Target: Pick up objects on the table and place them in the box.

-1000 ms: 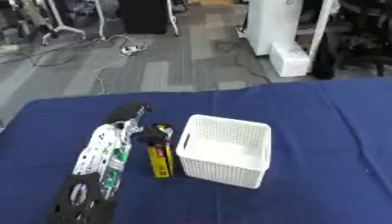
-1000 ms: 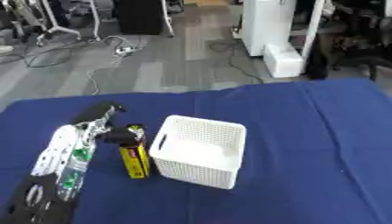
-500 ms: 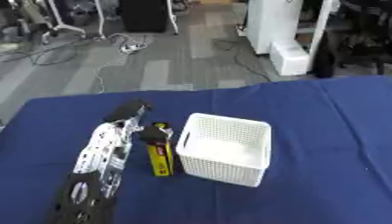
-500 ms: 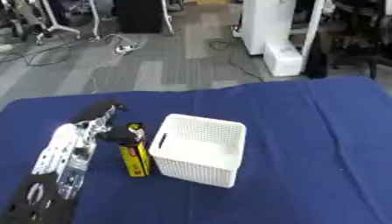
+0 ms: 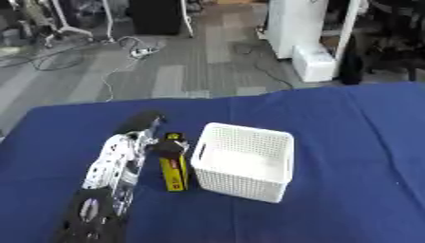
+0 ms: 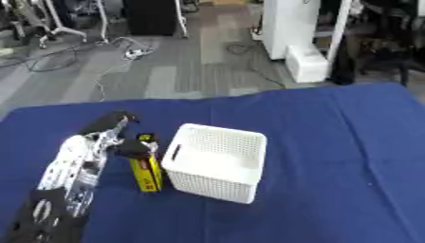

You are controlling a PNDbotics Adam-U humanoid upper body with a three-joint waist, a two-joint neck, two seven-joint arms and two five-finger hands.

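A white mesh box (image 5: 245, 161) stands on the blue table, near the centre of the view. Upright on the cloth at its left side stands a long yellow packet (image 5: 172, 168) with dark and red markings. My left arm reaches up from the lower left corner. My left hand (image 5: 139, 124) lies just left of the packet's top, fingers stretched away from me. Its black thumb (image 5: 170, 147) spreads right over the packet's top; I cannot tell whether it touches. The box looks empty inside. My right hand shows in neither view.
The blue cloth (image 5: 348, 142) covers the whole table, whose far edge runs across the middle of the view. Beyond it is grey floor with cables, stands and a white cabinet (image 5: 303, 38).
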